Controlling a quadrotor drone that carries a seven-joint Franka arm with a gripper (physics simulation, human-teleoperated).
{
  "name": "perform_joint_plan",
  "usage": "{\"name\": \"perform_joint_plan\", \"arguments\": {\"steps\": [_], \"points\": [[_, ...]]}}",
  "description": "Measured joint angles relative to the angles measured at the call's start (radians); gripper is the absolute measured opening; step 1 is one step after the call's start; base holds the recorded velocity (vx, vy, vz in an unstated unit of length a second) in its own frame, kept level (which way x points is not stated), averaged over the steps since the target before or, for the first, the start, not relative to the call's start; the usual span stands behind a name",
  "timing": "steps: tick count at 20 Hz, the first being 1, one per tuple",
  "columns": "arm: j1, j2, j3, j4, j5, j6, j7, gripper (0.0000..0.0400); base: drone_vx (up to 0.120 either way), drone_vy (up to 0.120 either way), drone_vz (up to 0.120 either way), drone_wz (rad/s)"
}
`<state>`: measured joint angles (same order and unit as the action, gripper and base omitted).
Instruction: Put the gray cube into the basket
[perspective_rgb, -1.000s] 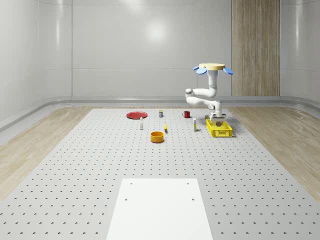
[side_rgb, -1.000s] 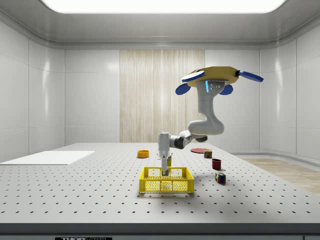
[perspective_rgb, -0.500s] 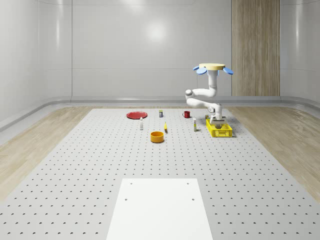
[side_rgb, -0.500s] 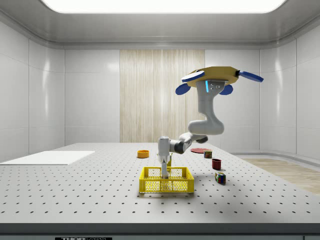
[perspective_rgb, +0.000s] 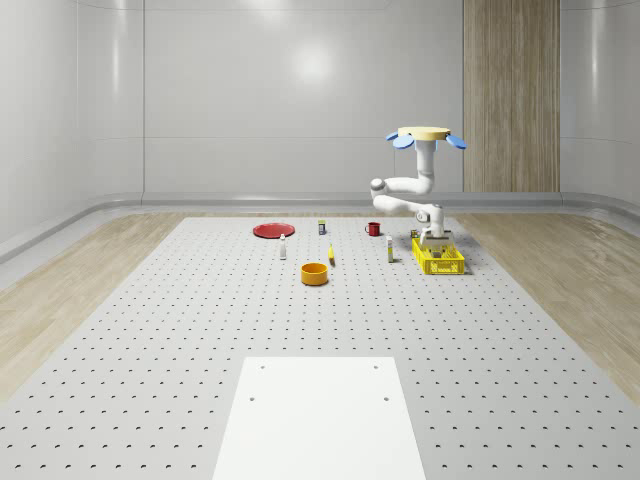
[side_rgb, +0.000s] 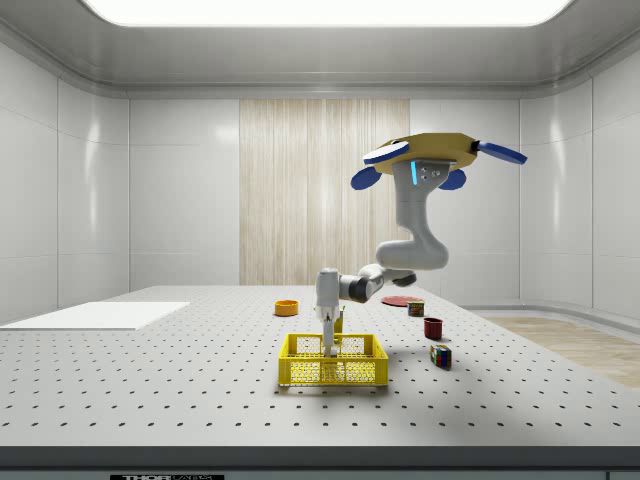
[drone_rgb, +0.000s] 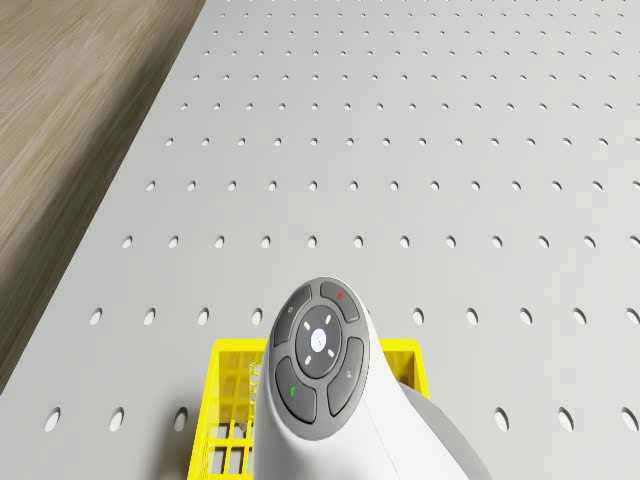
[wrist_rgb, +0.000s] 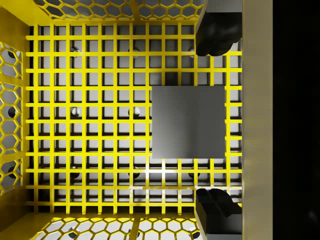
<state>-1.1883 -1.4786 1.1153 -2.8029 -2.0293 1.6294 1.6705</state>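
Change: since a second ago your end effector (side_rgb: 329, 347) has risen a little inside the yellow basket (side_rgb: 333, 372), and the basket in the whole-scene view sits slightly nearer the far wall than before.
Drone: your drone (side_rgb: 432, 152) hovers high above the tabletop (side_rgb: 150, 380), off to the side view's right of the basket.
Arm pose: your arm (side_rgb: 412, 243) drops from the drone body, bends at the elbow, reaches level toward the side view's left, then turns its wrist straight down into the basket.
End effector: you have it open; in the wrist view the two dark fingertips (wrist_rgb: 215, 35) stand apart on either side of the gray cube (wrist_rgb: 189, 122) with gaps between, touching nothing.
Gray cube: it lies flat on the basket's grid floor, directly below your end effector, between the fingertips.
Nearby: a red mug (side_rgb: 433, 327) and a colourful cube (side_rgb: 440, 356) stand on the tabletop, well apart from your end effector, to the side view's right.
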Motion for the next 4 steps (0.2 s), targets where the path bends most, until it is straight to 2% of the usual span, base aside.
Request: {"name": "perform_joint_plan", "arguments": {"steps": [4], "points": [[0.006, 0.001, 0.027, -0.012, 0.025, -0.014, 0.000, 0.0397, 0.000, 0.000, 0.000, 0.000]]}}
